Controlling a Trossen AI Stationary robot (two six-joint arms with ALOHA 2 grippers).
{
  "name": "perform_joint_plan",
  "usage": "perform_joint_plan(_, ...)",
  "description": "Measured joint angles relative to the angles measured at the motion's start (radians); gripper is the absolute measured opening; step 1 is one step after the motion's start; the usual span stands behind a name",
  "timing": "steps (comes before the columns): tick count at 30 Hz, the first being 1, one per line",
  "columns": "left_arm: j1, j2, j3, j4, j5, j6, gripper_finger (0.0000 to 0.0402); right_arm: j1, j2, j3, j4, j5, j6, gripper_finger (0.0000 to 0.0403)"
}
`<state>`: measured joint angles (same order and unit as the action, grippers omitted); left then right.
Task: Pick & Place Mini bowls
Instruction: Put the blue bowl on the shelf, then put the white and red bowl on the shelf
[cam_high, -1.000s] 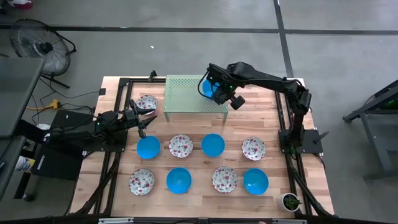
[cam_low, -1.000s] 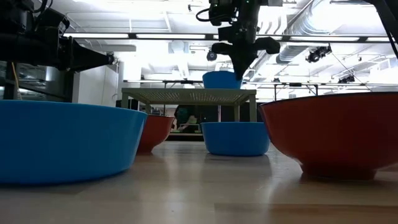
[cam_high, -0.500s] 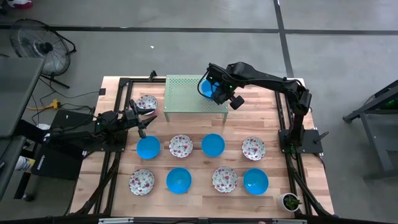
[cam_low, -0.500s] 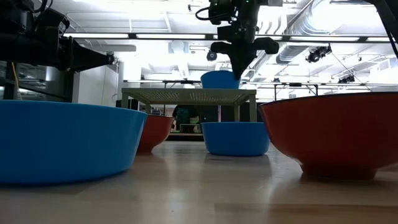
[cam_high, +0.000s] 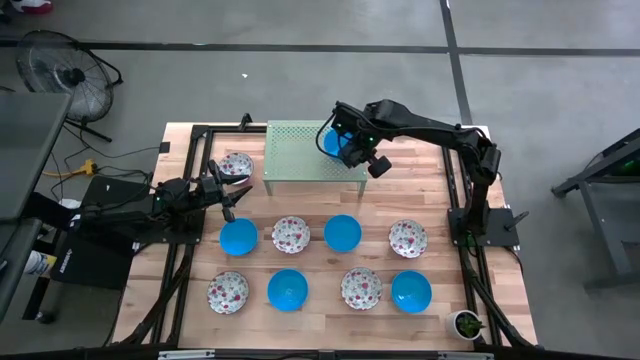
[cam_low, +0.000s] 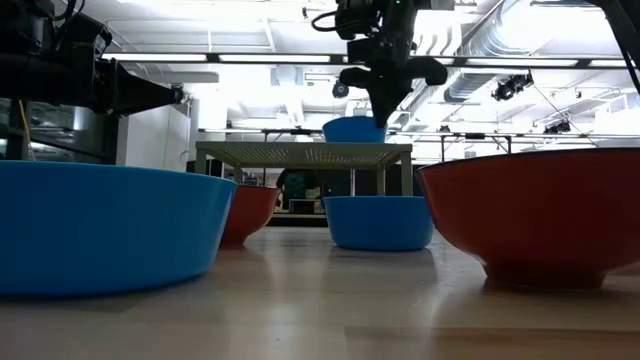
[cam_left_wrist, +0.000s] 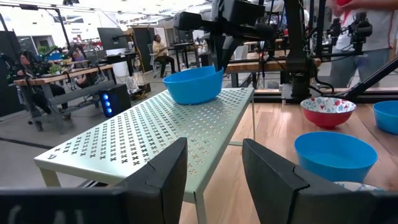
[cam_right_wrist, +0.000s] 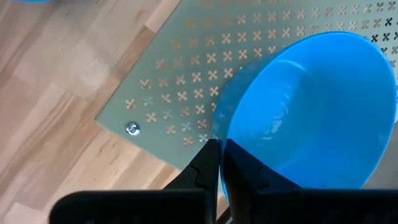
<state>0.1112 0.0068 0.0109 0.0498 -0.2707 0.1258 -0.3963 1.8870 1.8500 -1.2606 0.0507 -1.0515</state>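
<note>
The right gripper (cam_right_wrist: 221, 163) pinches the rim of a blue bowl (cam_right_wrist: 314, 112), fingers together on it — the bowl sits on the green rack (cam_high: 300, 150), near the rack's right end. The left gripper (cam_high: 228, 197) waits raised at the table's left side, fingers apart and empty, just beside a speckled bowl (cam_high: 236, 166). Eight more bowls lie in two rows on the wooden table (cam_high: 440, 190) in front of the rack — blue and speckled alternating.

no legible text, labels or numbers (anywhere)
</note>
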Motion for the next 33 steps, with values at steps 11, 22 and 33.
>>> perform_joint_plan(11,0.000,0.000,0.000,0.000,0.000,0.000,0.0149,0.000,0.000,0.000,0.007,-0.009,0.068,0.0051)
perform_joint_plan(22,0.000,0.000,0.000,0.000,0.000,0.000,0.0149,0.013,-0.009,-0.001,0.037,0.072,0.154,0.0172)
perform_joint_plan(33,0.000,0.000,0.000,0.000,0.000,0.000,0.0149,0.082,-0.086,0.000,-0.007,0.233,0.527,0.0189)
